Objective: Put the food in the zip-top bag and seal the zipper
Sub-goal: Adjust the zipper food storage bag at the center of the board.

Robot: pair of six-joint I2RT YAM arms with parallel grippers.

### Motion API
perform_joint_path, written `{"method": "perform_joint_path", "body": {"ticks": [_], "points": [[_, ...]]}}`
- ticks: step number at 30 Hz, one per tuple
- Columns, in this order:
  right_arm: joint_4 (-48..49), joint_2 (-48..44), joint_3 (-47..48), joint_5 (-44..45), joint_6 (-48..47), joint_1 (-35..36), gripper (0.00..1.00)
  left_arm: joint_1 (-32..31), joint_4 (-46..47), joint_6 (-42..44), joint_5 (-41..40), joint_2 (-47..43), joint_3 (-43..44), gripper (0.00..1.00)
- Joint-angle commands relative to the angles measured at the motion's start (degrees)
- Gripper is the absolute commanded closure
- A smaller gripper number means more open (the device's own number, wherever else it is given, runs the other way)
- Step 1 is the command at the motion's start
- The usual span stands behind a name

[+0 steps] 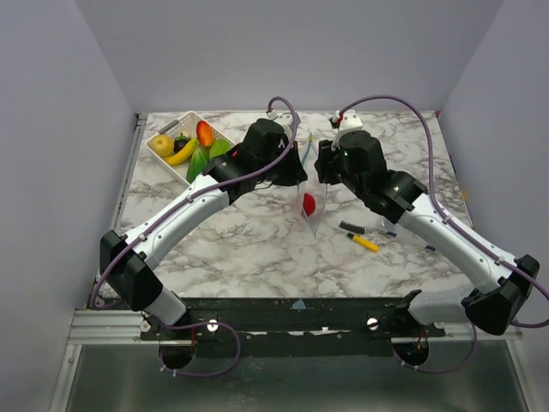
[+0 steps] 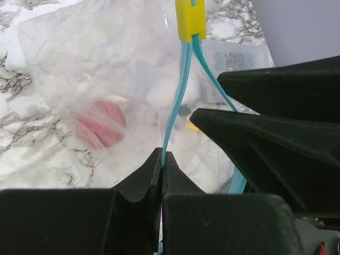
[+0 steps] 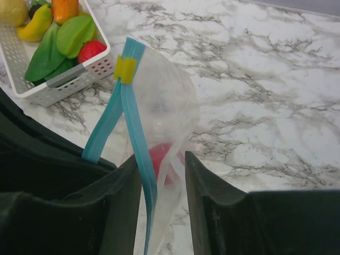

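- Left gripper (image 2: 161, 159) first: jaws pressed together, clamped on one lip of the zipper (image 2: 172, 106), the teal strip pinched right at my fingertips.
- From that pinch the strip runs toward 12 o'clock in the left wrist view, up to the yellow slider (image 2: 190, 18). The second lip meets it there, making a narrow V, so the mouth is only slightly parted.
- Right gripper (image 3: 162, 158): jaws apart. The second lip threads down between them and lies against the inner face of one finger, not squeezed.
- Zip-top bag (image 1: 310, 216) hangs between my two grippers, trailing toward 6 o'clock from them in the top view. I cannot tell whether its lower end rests on the table (image 1: 257, 245).
- One red fruit (image 2: 101, 125) is in, sitting low in the bag.
- The rest of the food (image 1: 199, 156) lies in the white basket (image 1: 169, 126), at 10 o'clock from the bag and well apart from it, on my left arm's side.
- My read: the zipper's long axis runs roughly 12 to 6 between the grippers, so the mouth has to spread 9 to 3. That wants the right jaws closing on their lip and drawing toward 3.
- The catch: the left arm is nearer the basket but is busy holding, while the free right arm would have to reach across the bag.
- Yellow-and-black pen (image 1: 363, 242) sits at 4 o'clock from the bag, and it is not mine to pack.
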Motion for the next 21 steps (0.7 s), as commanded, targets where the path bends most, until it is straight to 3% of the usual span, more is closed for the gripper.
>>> {"method": "perform_joint_path", "body": {"ticks": [1, 4, 10, 14, 16, 19, 20, 21], "points": [[-2.9, 1.1, 3.3, 3.0, -4.7, 0.2, 0.59, -0.1, -1.5, 1.7, 2.3, -0.1, 2.2, 1.00], [-2.3, 1.7, 3.9, 2.4, -5.3, 0.1, 0.62, -0.1, -2.3, 2.0, 2.7, 0.2, 2.8, 1.00], [-1.5, 2.3, 4.8, 2.1, -6.1, 0.1, 0.84, -0.1, -4.0, 3.7, 3.0, 1.4, 4.9, 1.00], [1.4, 1.6, 3.1, 5.0, -7.3, 0.1, 0.88, 0.0, -6.3, 5.3, 3.5, 2.8, 8.1, 1.00], [2.5, 1.2, 2.5, 5.7, -7.4, 0.1, 0.98, 0.0, -7.3, 5.9, 3.9, 3.2, 9.4, 1.00], [4.5, 1.0, 1.4, 8.0, -7.1, 0.1, 0.99, 0.7, -8.6, 6.6, 4.9, 3.6, 10.7, 1.00], [5.0, 1.0, 0.9, 9.7, -6.6, 0.1, 0.99, 1.4, -9.5, 6.7, 5.3, 3.6, 11.2, 0.90], [5.6, 1.0, 0.5, 12.4, -6.4, 0.1, 0.99, 2.1, -9.5, 6.6, 6.2, 2.9, 10.9, 0.72]]}}
